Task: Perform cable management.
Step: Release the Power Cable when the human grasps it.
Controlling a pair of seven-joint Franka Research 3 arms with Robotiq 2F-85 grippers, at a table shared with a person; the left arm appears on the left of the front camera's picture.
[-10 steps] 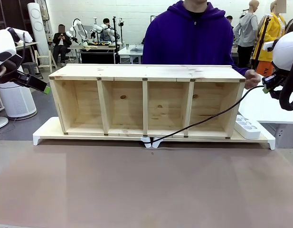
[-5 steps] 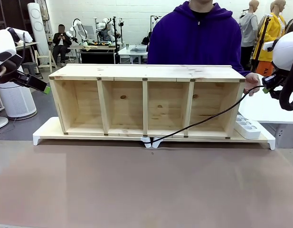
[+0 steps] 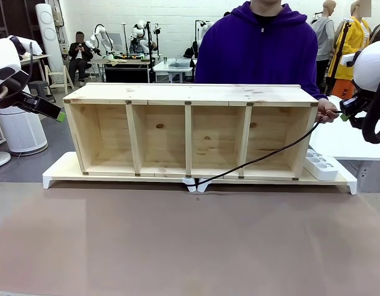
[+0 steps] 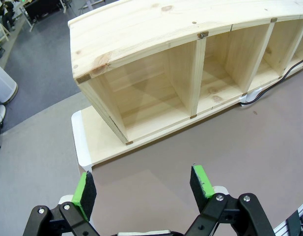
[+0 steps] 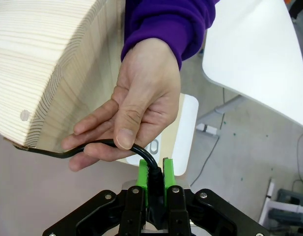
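- Your right gripper (image 5: pixel 154 169) is clamped narrow on the cable (image 3: pixel 263 157), off the shelf's (image 3: pixel 190 129) right end.
- Person's hand (image 5: pixel 134 105) pinches same cable just beyond your pads.
- Cable sags from there down to white base board's (image 3: pixel 60 169) front edge, approx. mid.
- Your left gripper (image 4: pixel 144 189) hangs wide, holding nothing, above bench's (image 3: pixel 190 246) left side.

The cable (image 5: pixel 150 164) is black. The right tool (image 5: pixel 154 169) has green pads. The shelf (image 3: pixel 190 132) is light wood. The sleeve (image 5: pixel 163 22) is purple. The counter (image 3: pixel 190 240) is brown.
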